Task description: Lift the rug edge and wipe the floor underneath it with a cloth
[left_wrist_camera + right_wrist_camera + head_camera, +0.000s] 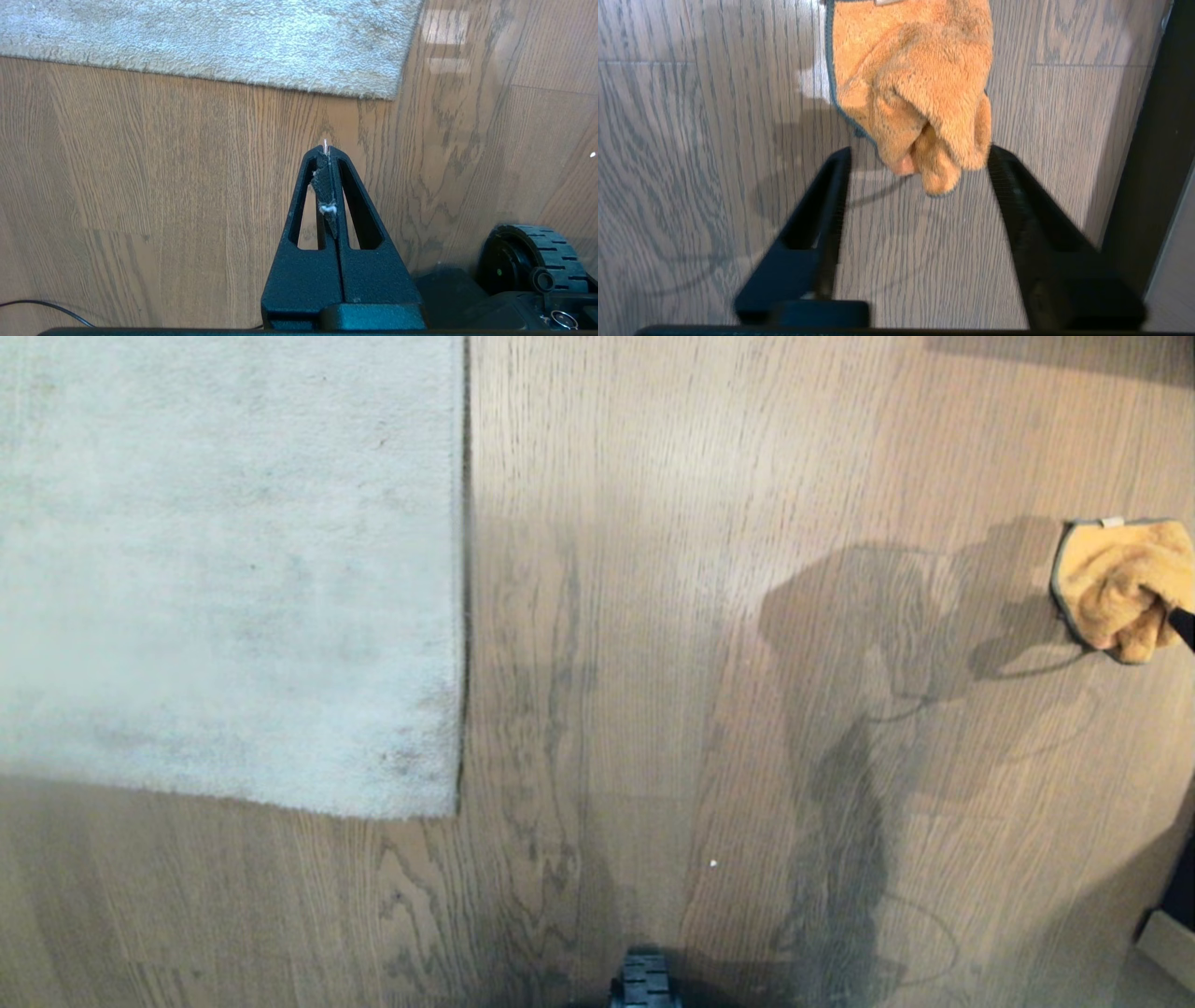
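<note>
Lying crumpled on the floor [653,616] at the head view's right border, the cloth [1120,588] is partly cut off. The right gripper [920,161] is above it, jaws apart, not touching. The rug edge [462,616] lies flat, well apart. The left gripper [327,151] is pressed together.

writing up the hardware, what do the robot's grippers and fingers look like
Both grippers are matte black plastic. The left gripper has two long tapered fingers with slot-shaped cutouts, worn dark padding and white fluff on the inner faces. The right gripper has the same black tapered fingers with ribbed inner faces.
</note>
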